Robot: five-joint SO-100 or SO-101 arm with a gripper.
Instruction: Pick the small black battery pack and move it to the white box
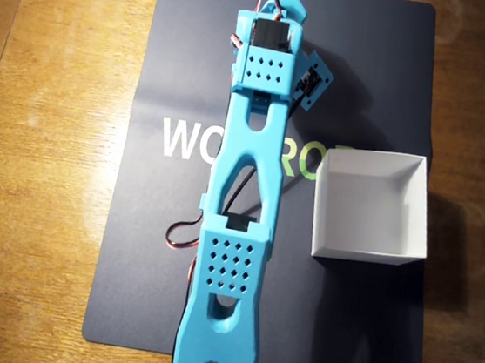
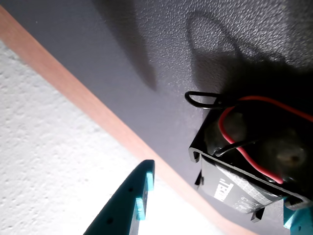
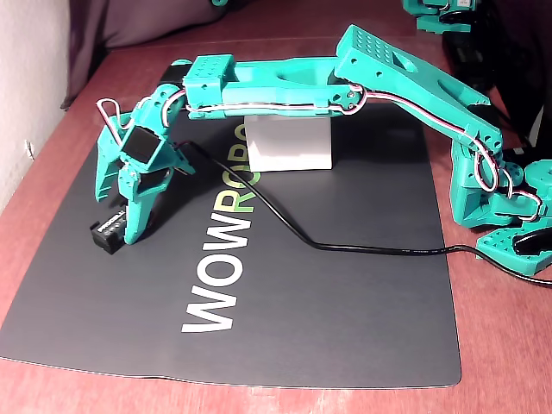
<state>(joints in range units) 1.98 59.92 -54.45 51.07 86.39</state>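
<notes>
Jaws of the gripper (image 3: 121, 216) stand open astride the small black battery pack (image 2: 247, 161), which sits on the black mat (image 3: 345, 302). Rigid, compact, probably dense; grip its flat sides, avoiding loose wires (image 2: 244, 152). Farther off waits the white box (image 3: 289, 142).

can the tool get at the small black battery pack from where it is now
Probably yes: in the fixed view the teal tool hangs open right at the small black rectangular battery pack, with only bare dark mat around it.
</notes>
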